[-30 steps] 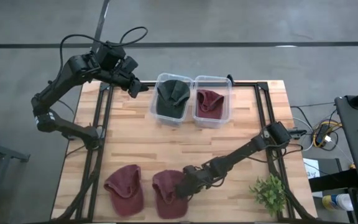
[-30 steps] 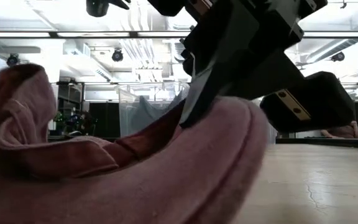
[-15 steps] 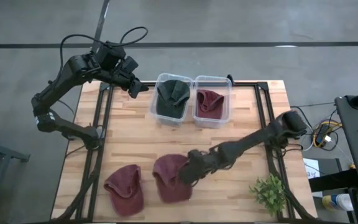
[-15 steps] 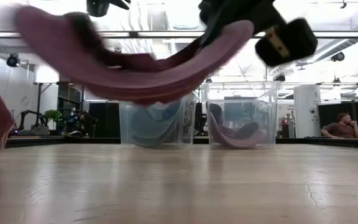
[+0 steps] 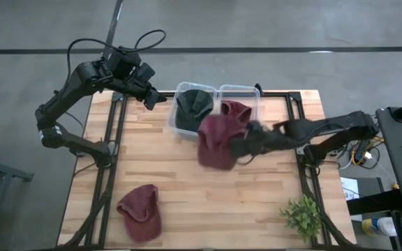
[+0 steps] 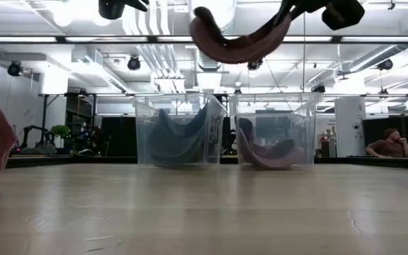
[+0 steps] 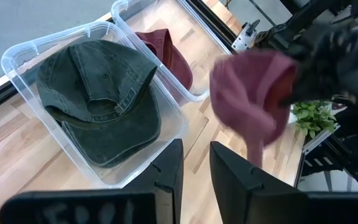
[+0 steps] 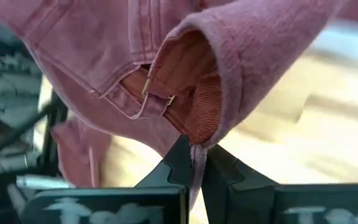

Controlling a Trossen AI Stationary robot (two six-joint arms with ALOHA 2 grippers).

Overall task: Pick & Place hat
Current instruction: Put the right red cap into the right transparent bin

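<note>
You won't find any text, label, brand, number or sign that can be read in these views. The only marks of that kind sit at the bottom of both wrist views, as pale smears on the dark gripper bodies, and they are too blurred for you to make out a single letter.

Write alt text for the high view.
The right end effector carries a maroon hat above the table, beside two clear bins holding a green hat and a maroon one. Another maroon hat lies near the table's front edge.
</note>
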